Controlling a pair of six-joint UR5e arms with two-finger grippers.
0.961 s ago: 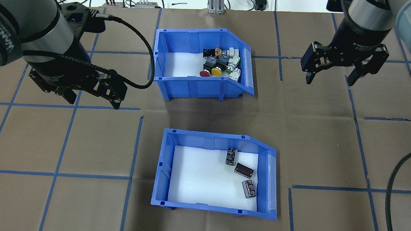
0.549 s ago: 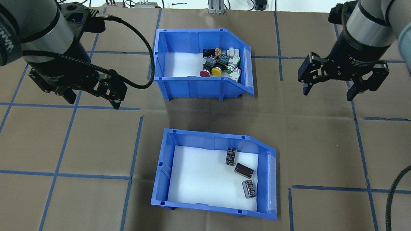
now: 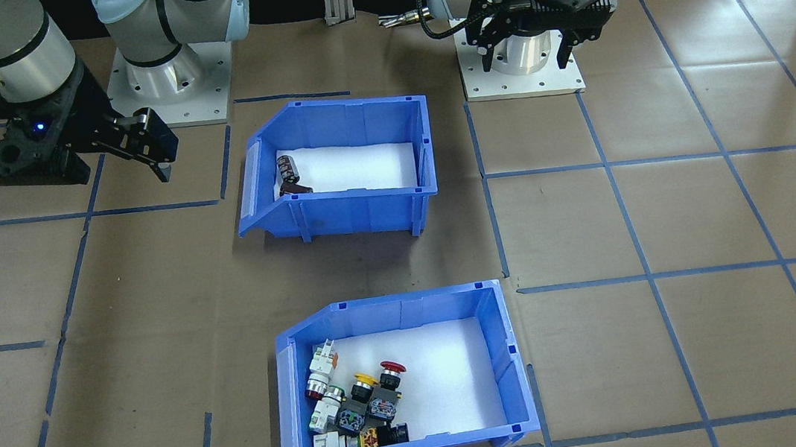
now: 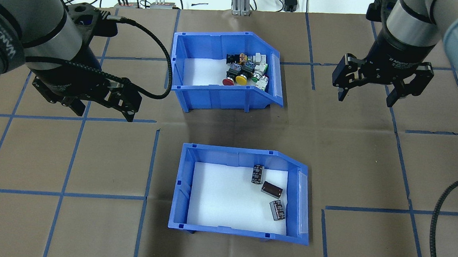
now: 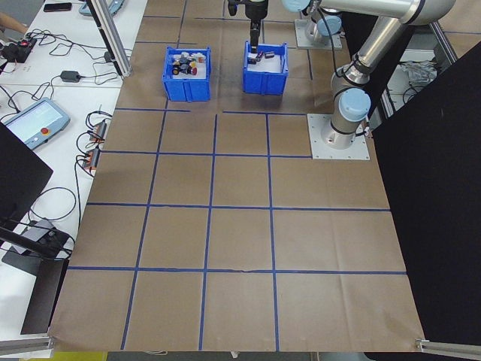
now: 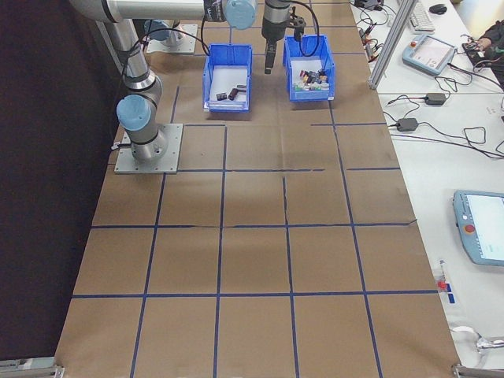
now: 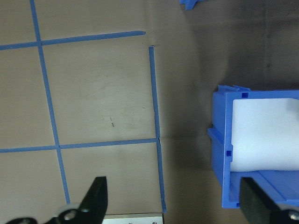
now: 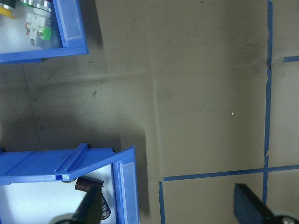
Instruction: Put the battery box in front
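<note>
Battery box [image 4: 241, 195]: blue plastic bin in the lower centre of the overhead view, resting flat on the brown table cover [image 4: 82, 231]. Its sloped cut-away end faces the frame's right. No gripper touches it.
Box liner: a white foam sheet covers the floor of the battery box.
Cells [image 4: 267, 188]: three dark cylindrical cells lie on their sides near the cut-away end, close together; the rest of the liner is bare.
Box in front-facing view: the battery box [image 3: 340, 174] sits in the upper centre, nearer the robot bases than the other bin.
Switch bin [image 4: 225, 72]: a like blue bin in the upper centre of the overhead view, well apart from the battery box, holding a cluster of colourful push-button switches [image 4: 246, 69] at its cut-away end.
Right gripper [image 4: 367, 96]: hangs above the table in the upper right of the overhead view, to the right of the switch bin, fingers pointing down. Jaws spread wide, holding nothing.
Left gripper [image 4: 103, 112]: hangs above the table at the left of the overhead view, to the left of the switch bin and well apart from the battery box. Jaws spread apart, holding nothing.
Left wrist view: the two finger tips sit at the lower edge, with a corner of the battery box [image 7: 224, 140] at the right.
Table cover: brown sheets marked with a grid of blue tape lines [image 4: 71, 157].
</note>
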